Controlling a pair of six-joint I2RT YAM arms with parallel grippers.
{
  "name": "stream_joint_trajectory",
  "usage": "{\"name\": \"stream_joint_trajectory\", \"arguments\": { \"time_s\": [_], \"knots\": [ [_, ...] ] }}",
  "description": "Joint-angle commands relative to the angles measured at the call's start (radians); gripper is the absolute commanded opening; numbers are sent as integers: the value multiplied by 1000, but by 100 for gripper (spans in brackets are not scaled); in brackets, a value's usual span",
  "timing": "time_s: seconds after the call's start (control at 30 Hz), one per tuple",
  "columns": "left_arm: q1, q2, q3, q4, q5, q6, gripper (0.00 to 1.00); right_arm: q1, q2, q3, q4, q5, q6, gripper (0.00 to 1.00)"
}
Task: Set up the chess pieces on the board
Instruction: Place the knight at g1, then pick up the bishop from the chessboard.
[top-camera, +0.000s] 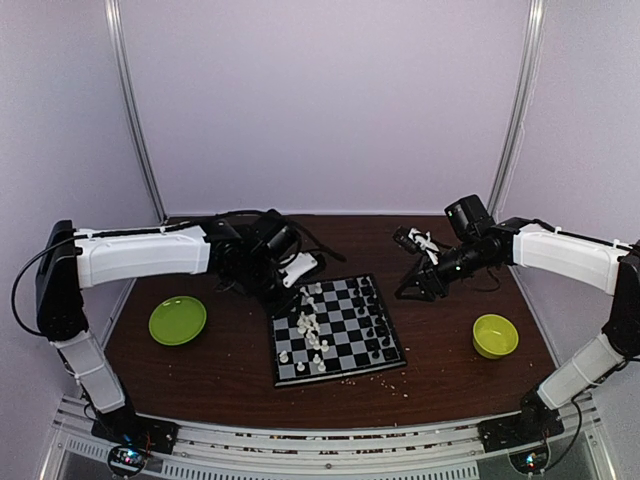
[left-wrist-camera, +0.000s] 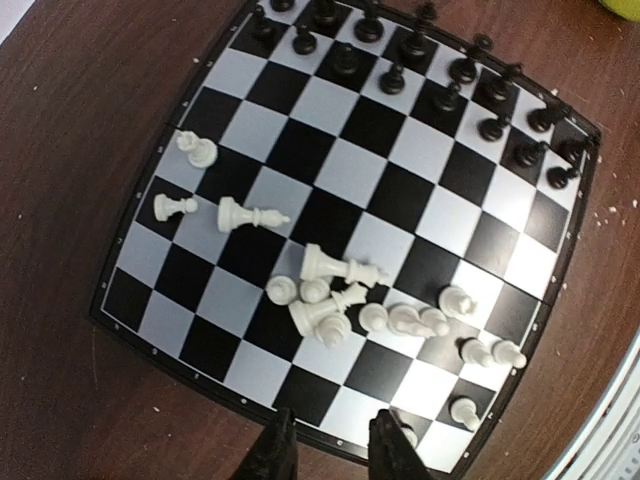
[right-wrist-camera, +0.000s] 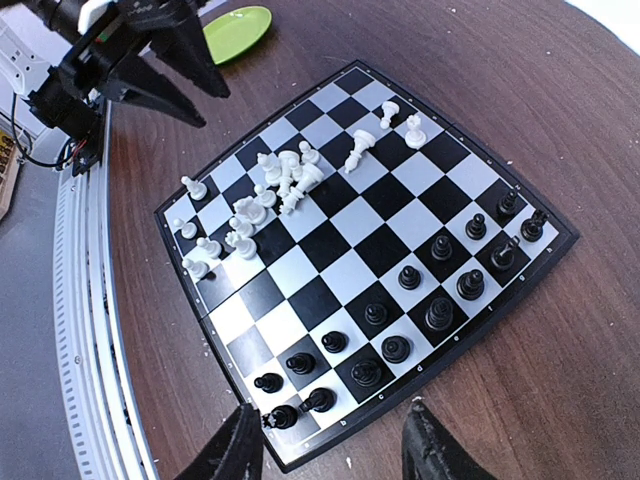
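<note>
The board (top-camera: 345, 352) lies in the middle of the table. Black chess pieces (left-wrist-camera: 400, 60) stand in two rows along its right side. White chess pieces (left-wrist-camera: 320, 300) are bunched on the left half, several of them toppled in a heap, and a few stand by one corner (left-wrist-camera: 480, 352). My left gripper (left-wrist-camera: 335, 450) hovers over the board's left edge, open and empty; one white piece (left-wrist-camera: 407, 434) shows beside its right finger. My right gripper (right-wrist-camera: 335, 450) hangs open and empty beside the black side (right-wrist-camera: 430, 310). The white heap (right-wrist-camera: 280, 175) and the left gripper (right-wrist-camera: 170, 60) lie beyond it.
A flat lime-green plate (top-camera: 177, 320) sits left of the board and a lime-green bowl (top-camera: 494, 335) to its right. Pale crumbs (top-camera: 400, 385) dot the brown table near the board's front. A metal rail (right-wrist-camera: 95, 330) runs along the near table edge.
</note>
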Motion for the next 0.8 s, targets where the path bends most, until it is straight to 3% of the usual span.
{"name": "stream_joint_trajectory", "arguments": {
  "time_s": [0.0,0.33,0.77],
  "knots": [
    [18,89,85,-2,-4,-36,26,-5,-2,-3,-3,-1,-16,47],
    [18,205,127,-3,8,-38,24,-7,-2,-3,-10,2,-30,47],
    [18,226,100,-9,40,-22,16,-9,14,4,-21,-6,-35,47]
  ]
}}
